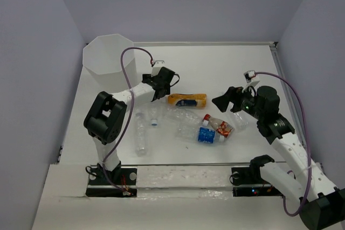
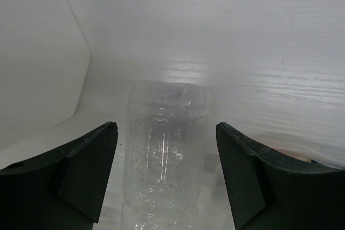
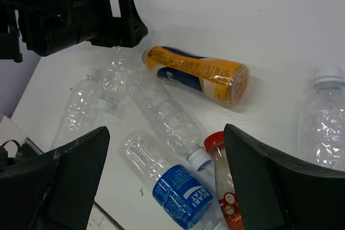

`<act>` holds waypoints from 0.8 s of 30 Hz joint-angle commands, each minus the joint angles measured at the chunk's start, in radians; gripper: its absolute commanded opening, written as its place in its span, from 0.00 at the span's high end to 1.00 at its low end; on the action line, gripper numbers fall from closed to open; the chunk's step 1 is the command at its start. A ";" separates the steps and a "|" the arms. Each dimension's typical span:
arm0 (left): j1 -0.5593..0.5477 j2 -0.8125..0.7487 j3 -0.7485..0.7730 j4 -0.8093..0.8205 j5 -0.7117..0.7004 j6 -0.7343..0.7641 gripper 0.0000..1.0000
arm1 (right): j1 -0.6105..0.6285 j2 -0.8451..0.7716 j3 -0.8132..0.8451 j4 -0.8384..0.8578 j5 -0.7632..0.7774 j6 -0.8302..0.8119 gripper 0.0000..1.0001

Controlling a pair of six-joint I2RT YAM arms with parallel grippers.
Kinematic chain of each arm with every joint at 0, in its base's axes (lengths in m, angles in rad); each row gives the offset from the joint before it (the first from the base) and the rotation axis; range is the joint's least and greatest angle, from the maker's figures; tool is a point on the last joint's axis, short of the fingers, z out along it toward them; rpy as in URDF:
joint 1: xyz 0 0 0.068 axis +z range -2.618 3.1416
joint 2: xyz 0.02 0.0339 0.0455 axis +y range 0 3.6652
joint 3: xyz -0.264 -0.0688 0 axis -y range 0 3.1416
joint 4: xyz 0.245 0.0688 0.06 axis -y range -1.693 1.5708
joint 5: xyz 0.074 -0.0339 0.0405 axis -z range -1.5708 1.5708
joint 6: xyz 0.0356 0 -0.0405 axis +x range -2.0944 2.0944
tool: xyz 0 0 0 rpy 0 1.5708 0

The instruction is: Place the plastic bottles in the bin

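I am holding my left gripper (image 2: 166, 126) spread wide, straddling a clear unlabelled bottle (image 2: 164, 154) that is lying below it, near the bin (image 2: 38, 63). Neither finger is touching it yet. I am judging that I should sink lower and centre on the body before closing, squeezing gently, since the thin wall looks likely to buckle or slip. My right gripper (image 3: 166, 130) is hanging open above the orange bottle (image 3: 197, 74) and its neighbours, gripping nothing.

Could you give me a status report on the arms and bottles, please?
Left pincer open, clear bottle between fingers, ungripped. Right pincer open, above pile. Bin shows no bottles. Nothing blocking.
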 commanded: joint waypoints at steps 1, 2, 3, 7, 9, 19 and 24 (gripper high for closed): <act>0.023 0.020 0.037 0.034 -0.030 0.011 0.16 | 0.003 0.000 -0.002 0.048 -0.028 0.011 0.08; 0.026 0.025 0.036 0.039 -0.023 0.014 0.16 | 0.003 0.001 -0.002 0.048 -0.030 0.011 0.08; 0.031 0.034 0.036 0.043 -0.020 0.014 0.17 | 0.003 0.005 -0.002 0.050 -0.030 0.013 0.09; 0.041 0.059 0.039 0.062 0.003 0.017 0.23 | 0.003 0.014 -0.002 0.053 -0.031 0.016 0.09; 0.046 0.067 0.042 0.068 0.003 0.015 0.28 | 0.003 0.017 -0.003 0.053 -0.033 0.017 0.09; 0.049 -0.108 0.017 0.074 0.016 0.018 0.64 | 0.013 0.025 -0.014 0.057 -0.043 0.037 0.09; 0.011 -0.300 0.005 0.056 0.097 0.032 0.65 | 0.045 0.042 -0.019 0.097 -0.057 0.065 0.09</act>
